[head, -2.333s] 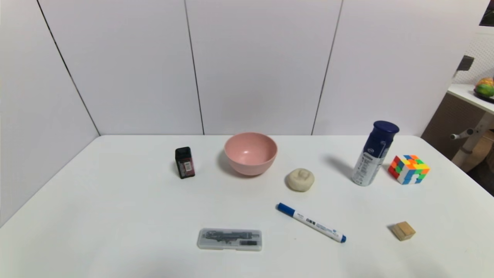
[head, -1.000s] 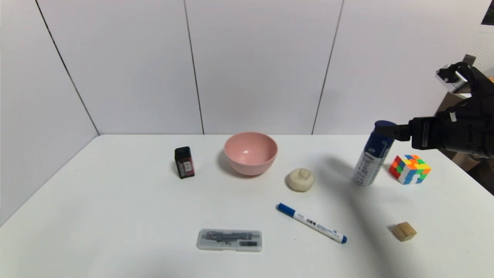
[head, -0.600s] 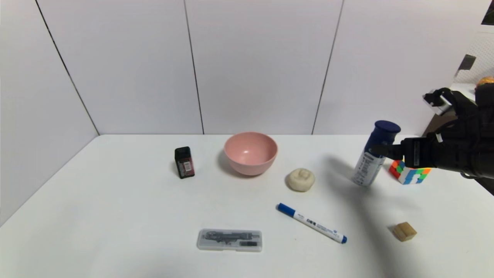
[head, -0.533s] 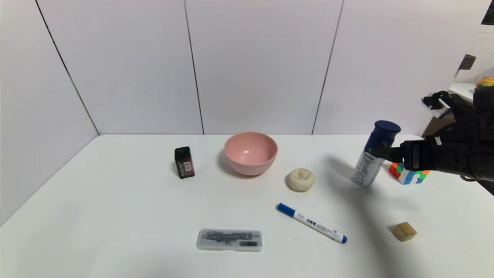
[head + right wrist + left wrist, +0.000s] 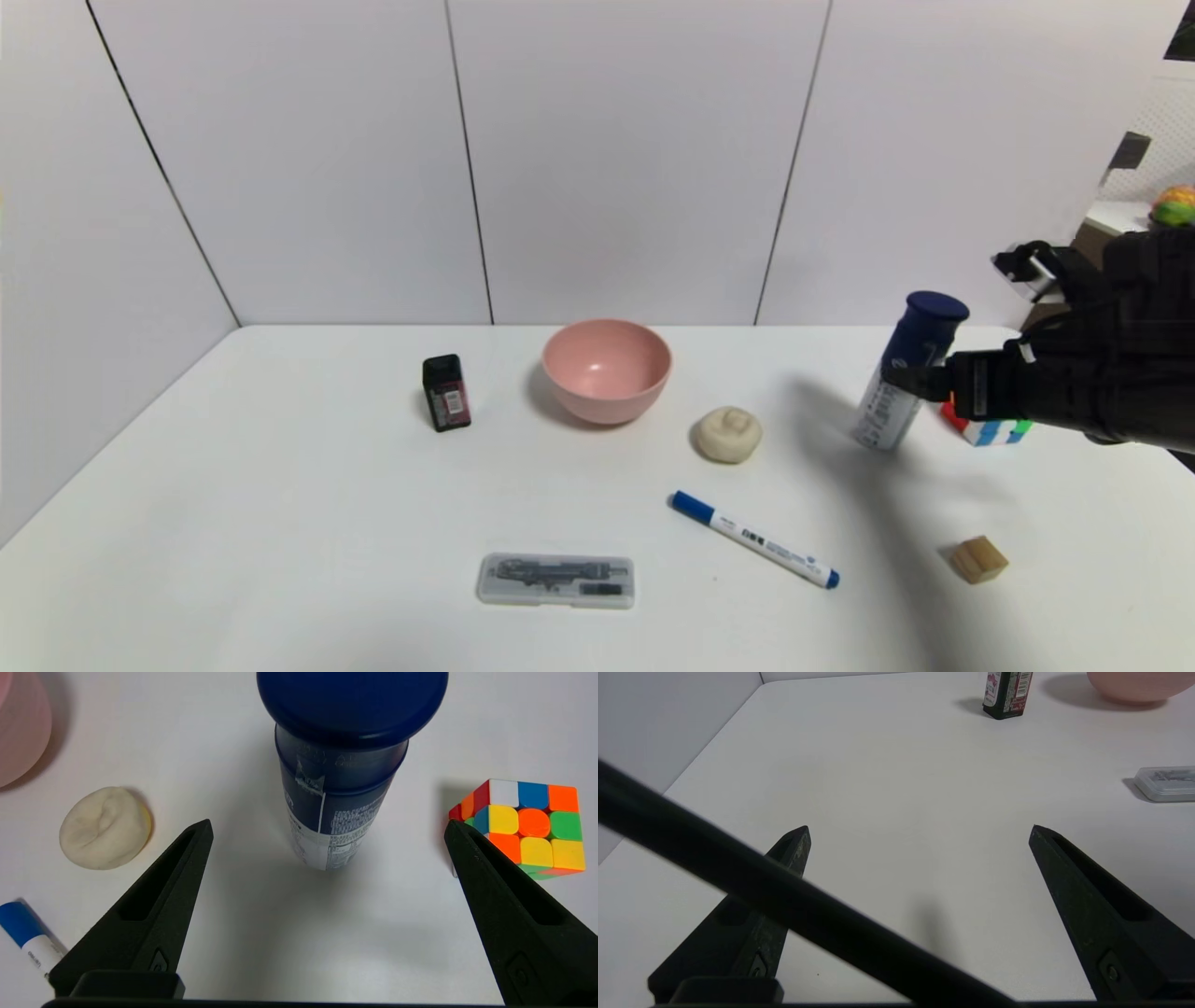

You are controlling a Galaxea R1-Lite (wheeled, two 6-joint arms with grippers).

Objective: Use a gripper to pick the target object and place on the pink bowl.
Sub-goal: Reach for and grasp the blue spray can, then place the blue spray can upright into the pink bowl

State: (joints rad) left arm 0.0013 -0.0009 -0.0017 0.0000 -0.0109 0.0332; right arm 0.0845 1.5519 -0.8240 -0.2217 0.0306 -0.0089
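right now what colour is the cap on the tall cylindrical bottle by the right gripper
Dark navy blue; the tall cylindrical bottle's cap shows best in the right wrist view, ahead of the open right gripper.

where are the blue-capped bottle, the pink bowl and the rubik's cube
blue-capped bottle [image 5: 343, 788], right wrist view, on the navy upper body under the cap
pink bowl [image 5: 607, 369], head view, on the inner wall
rubik's cube [image 5: 532, 823], right wrist view, on the orange centre tile of its top face

White table holding bottle, pink bowl, marker
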